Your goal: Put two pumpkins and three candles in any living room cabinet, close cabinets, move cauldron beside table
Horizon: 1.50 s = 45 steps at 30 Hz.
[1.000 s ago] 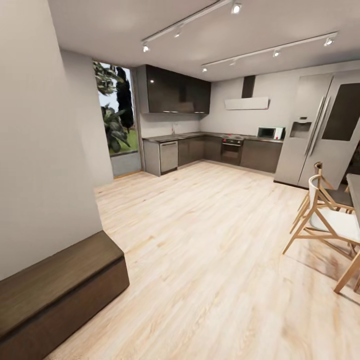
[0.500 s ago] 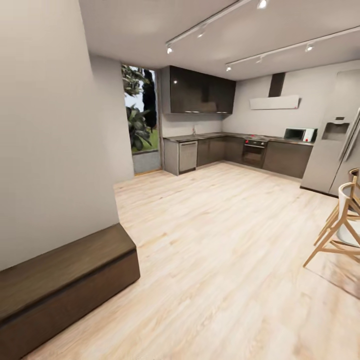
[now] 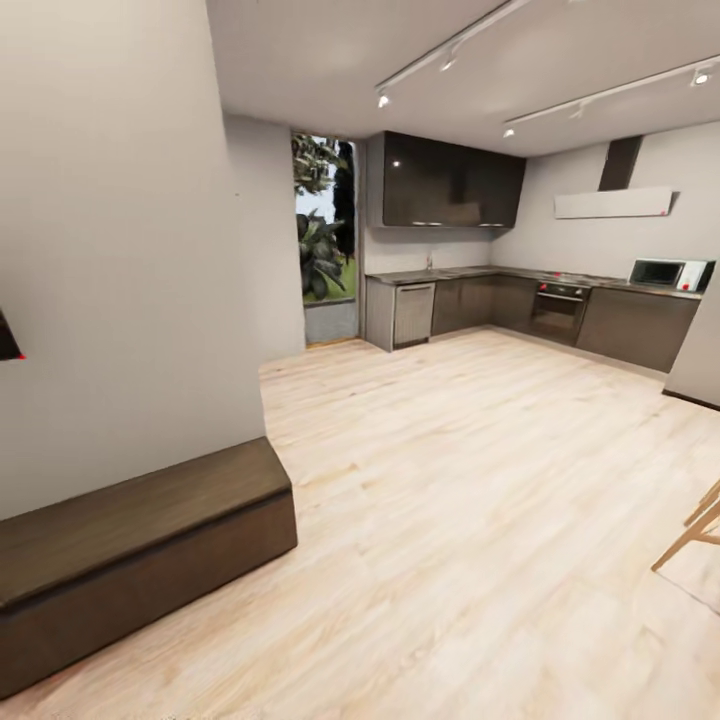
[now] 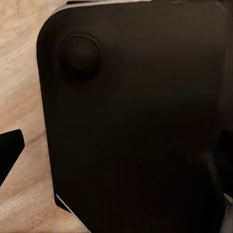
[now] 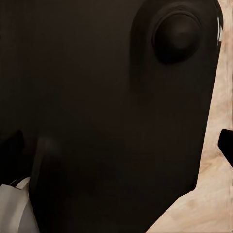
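Standing against the pale wall, the long low dark brown wood cabinet (image 3: 140,545) is the one task thing on show, well apart from the fingers, its fronts shut as far as can be told. Each wrist camera looks onto a dark rounded panel of the robot's body (image 4: 136,121) over light plank floor (image 3: 470,520); a dark finger tip (image 4: 9,145) pokes in, but whether either pair of fingers is open or closed I cannot tell. With no handles, the stiff drawer fronts will likely need hooking at an edge. Grey kitchen units (image 3: 520,305) lie beyond.
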Motion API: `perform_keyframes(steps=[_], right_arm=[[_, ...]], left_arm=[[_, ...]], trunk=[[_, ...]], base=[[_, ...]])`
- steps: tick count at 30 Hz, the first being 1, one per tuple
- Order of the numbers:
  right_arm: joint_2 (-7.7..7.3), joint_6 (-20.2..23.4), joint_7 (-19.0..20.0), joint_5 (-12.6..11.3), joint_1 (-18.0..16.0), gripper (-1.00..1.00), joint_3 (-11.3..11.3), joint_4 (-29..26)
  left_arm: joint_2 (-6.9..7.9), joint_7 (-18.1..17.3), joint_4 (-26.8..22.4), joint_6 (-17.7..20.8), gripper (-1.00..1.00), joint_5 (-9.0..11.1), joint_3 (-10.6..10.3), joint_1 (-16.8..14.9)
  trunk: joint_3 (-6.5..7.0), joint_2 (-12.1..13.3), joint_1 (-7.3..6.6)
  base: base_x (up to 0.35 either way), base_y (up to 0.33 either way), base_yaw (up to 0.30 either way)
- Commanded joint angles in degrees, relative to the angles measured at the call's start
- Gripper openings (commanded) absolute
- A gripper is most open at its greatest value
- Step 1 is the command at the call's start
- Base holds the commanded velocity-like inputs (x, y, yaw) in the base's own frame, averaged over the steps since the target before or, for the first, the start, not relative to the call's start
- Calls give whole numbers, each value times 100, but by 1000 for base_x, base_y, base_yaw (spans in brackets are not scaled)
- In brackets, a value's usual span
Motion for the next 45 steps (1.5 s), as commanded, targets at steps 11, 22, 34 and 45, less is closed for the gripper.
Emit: perform_keyframes(steps=[11, 22, 34, 45], right_arm=[[8, -6, -2, 17, 0, 100, 0, 0], [19, 3, 0, 6, 0, 100, 5, 0], [24, 106, 36, -77, -137, 100, -172, -46], [5, 1514, 19, -256, -1255, 100, -721, -546]], left_arm=[[-5, 0, 0, -26, 100, -7, 0, 0], [13, 0, 0, -43, 100, 5, 4, 0], [66, -11, -556, 287, 100, 46, 77, 0], [284, 35, -3279, 2408, 100, 61, 120, -15]], trunk=[[0, 0, 0], [0, 0, 0], [0, 0, 0], [0, 0, 0]], base=[[74, -86, 287], [1, -2, 287], [0, 0, 291], [0, 0, 292]])
